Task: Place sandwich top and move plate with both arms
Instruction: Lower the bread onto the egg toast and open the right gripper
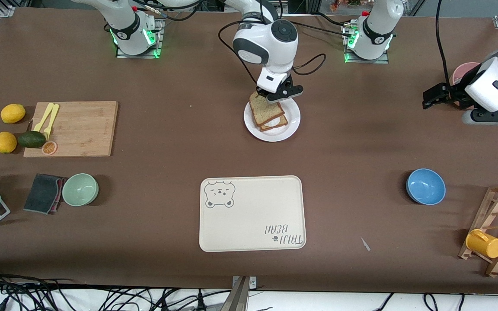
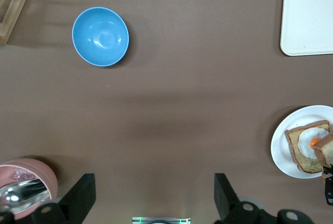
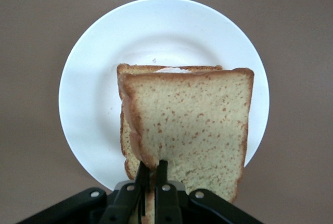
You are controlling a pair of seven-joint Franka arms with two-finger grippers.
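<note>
Tray: cream rectangular tray (image 1: 252, 214) with a bear drawing, low in the middle of the front view, nearest the camera of the central things.

Plate: white plate (image 1: 291, 123) sits in the upper middle of the front view, farther from the camera than the tray; the lower slice of bread with a fried egg (image 2: 311, 143) lies on it.

Sandwich top: speckled tan sandwich top (image 1: 265, 108) is tilted over the egg slice, one edge lifted, just under the gripper; in the right wrist view the sandwich top (image 3: 192, 127) covers most of the slice beneath and the plate (image 3: 99, 78) rings both.

Right gripper: right gripper (image 1: 280, 93) hangs over the plate's upper edge, its fingers (image 3: 148, 182) pinched together on the crust edge of the sandwich top.

Left gripper: left gripper (image 1: 431, 97) waits at the upper right of the front view, beside a pink bowl (image 2: 26, 185); its fingers (image 2: 80, 195) stand wide apart with nothing between them.

Blue bowl: blue bowl (image 1: 425, 186) sits at the lower right of the front view, nearer the camera than the left gripper's spot.
</note>
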